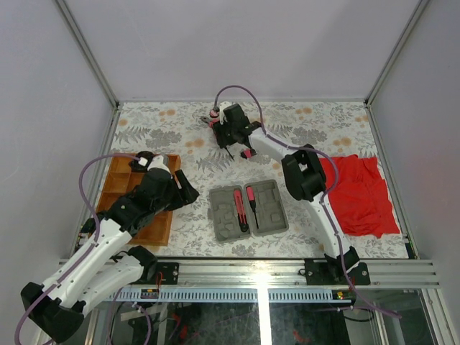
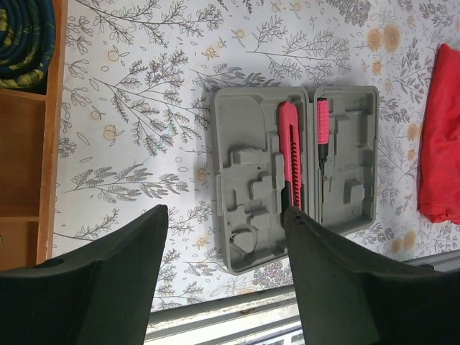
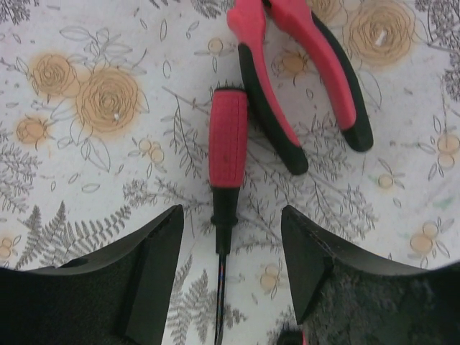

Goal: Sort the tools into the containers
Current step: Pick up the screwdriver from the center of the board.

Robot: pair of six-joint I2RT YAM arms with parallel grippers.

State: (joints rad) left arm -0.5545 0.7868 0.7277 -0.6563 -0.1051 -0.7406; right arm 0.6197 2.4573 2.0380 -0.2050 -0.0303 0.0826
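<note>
floral table (image 1: 323,122), grey walls (image 1: 237,43) | red cloth (image 1: 359,194) at right | left pincer (image 2: 224,212) apart | right pincer (image 3: 231,212) apart

Tool case (image 1: 248,210): lies open on the table (image 1: 180,136), near the front edge and about midway across.
Wooden tray (image 1: 115,188): at the table's left edge, left of the case and well apart from it.
Cloth (image 1: 359,194): at the right side, right of the case.
Utility knife (image 2: 290,151): in the case's left half, alongside the hinge.
Slim screwdriver (image 2: 322,129): in the right half — just across the hinge from the knife.
Loose screwdriver (image 3: 226,144): on the table behind the case.
Pliers (image 3: 302,79): on the table just beside the loose screwdriver's handle.
</note>
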